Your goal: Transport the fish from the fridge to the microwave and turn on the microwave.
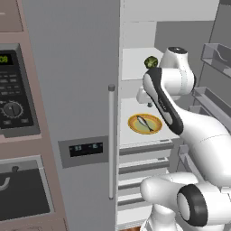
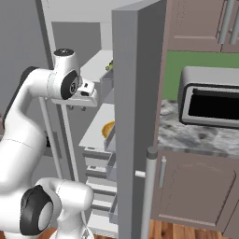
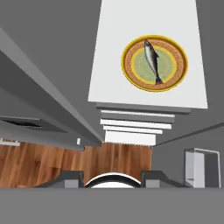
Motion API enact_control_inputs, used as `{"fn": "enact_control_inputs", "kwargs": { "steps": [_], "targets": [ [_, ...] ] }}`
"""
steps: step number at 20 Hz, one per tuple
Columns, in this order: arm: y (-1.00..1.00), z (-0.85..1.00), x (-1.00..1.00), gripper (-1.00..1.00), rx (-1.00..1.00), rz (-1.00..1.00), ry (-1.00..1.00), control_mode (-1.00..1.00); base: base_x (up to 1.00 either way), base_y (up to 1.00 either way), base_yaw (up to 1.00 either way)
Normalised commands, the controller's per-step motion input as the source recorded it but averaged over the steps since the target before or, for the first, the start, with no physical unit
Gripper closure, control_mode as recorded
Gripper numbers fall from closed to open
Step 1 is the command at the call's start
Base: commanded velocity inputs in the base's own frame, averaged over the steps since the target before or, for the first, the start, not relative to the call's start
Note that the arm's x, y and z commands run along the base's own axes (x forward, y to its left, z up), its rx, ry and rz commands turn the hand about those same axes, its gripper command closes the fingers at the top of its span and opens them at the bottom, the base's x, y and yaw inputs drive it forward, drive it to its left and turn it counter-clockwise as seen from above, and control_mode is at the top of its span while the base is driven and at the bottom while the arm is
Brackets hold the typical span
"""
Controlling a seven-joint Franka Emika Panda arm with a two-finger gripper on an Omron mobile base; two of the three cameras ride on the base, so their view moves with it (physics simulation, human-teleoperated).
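In front of the shelf, gripper [image 1: 149,104]: it hangs higher than the white fridge shelf [image 3: 113,52] with nothing between the fingers; how wide they stand I cannot tell from these pictures.
Fish [image 3: 152,61]: it lies on the yellow-orange plate [image 3: 131,72], in the middle of it, and it is well apart from the gripper.
Fridge [image 1: 81,81]: one door is open, so the shelves and the drawers inside can be seen.
Microwave [image 1: 11,92]: it is to the left of the fridge, and green digits show on its side panel.
Done: I judge that only the opening of the fridge and the reach toward the shelf are done.
Left: to grasp the fish, to carry it to the microwave, to put it inside, to start the microwave.
Count: one fish, one plate, one green vegetable [image 1: 150,62] on the upper shelf, one fridge, one microwave, one gripper.
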Motion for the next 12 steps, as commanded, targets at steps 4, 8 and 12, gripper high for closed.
{"fn": "enact_control_inputs", "kwargs": {
  "steps": [4,8,12],
  "targets": [
    [0.00,-0.17,-0.15,-1.00,0.00,0.00,0.00,-1.00,0.00,0.00,0.00],
    [0.00,-0.48,-0.16,-1.00,-0.08,0.00,-0.02,-1.00,0.00,0.00,0.00],
    [-0.08,-0.50,-0.03,-1.00,-0.07,0.01,-0.08,-1.00,0.00,0.00,0.00]
  ]
}}
